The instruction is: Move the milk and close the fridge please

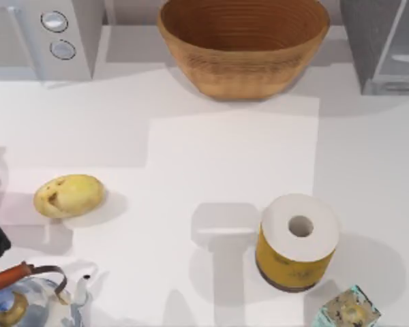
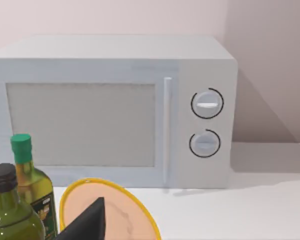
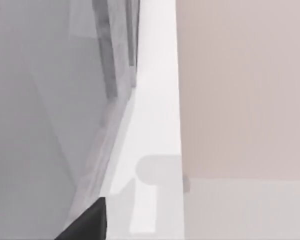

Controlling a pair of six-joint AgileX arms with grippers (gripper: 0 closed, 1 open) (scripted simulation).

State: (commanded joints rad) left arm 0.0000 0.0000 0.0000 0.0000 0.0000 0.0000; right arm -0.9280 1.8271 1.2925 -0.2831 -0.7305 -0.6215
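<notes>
At far right rear, fridge [image 1: 385,48] cut off by frame edge; table [image 1: 211,170] centre open; jaw state of both grippers: cannot tell.

A wooden bowl [image 1: 244,44] sits far centre, a two-dial microwave [image 1: 54,37] far left. A potato [image 1: 69,195] lies left; a paper roll [image 1: 297,242] stands near right, beside a teal box [image 1: 347,311]. A kettle [image 1: 27,300] occupies the near left corner.

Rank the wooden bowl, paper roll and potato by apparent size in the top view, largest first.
1. Wooden bowl
2. Paper roll
3. Potato

The roll stands taller, nearer the camera, which may enlarge it slightly.
</notes>
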